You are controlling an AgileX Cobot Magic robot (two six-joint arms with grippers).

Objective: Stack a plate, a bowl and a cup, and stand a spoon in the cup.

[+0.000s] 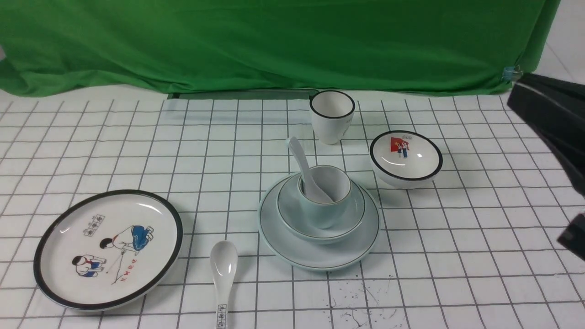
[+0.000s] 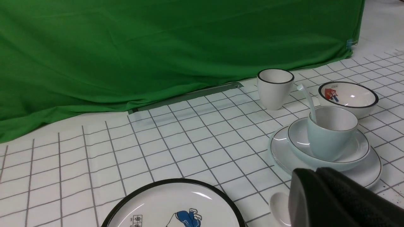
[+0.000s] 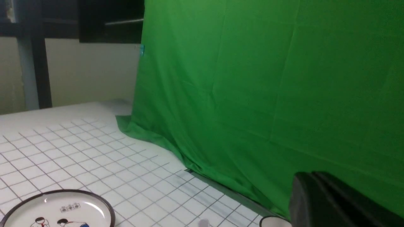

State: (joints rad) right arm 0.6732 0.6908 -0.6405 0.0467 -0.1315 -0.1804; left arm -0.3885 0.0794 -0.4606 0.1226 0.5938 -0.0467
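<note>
I see the spoon (image 1: pixel 304 167) leaning in the cup (image 1: pixel 336 205), cup in bowl (image 1: pixel 292 214), bowl on plate (image 1: pixel 320 256), at the middle of the tabletop (image 1: pixel 137 151). The left hand (image 2: pixel 318 192) and the right hand (image 3: pixel 318 195) are closed. A careless arm sweep could knock the spoon out.

plate (image 1: pixel 320 258), bowl (image 1: pixel 290 214), cup (image 1: pixel 325 214): all pale blue-grey, thin dark rim line, no print; inside of cup white. spoon (image 1: pixel 302 167): plain glossy white.
other plate (image 1: pixel 151 219): white, thick black rim, cartoon kids in blue, red, black.
other bowl (image 1: pixel 411 163): white, black rim, red flag print.
tall cup (image 1: pixel 330 125): white, black rim.
loose spoon (image 1: pixel 223 269): white, dark characters on handle.
cloth (image 1: pixel 457 228): white, grey grid, dark specks near front edge.
backdrop (image 1: pixel 274 41): green.
</note>
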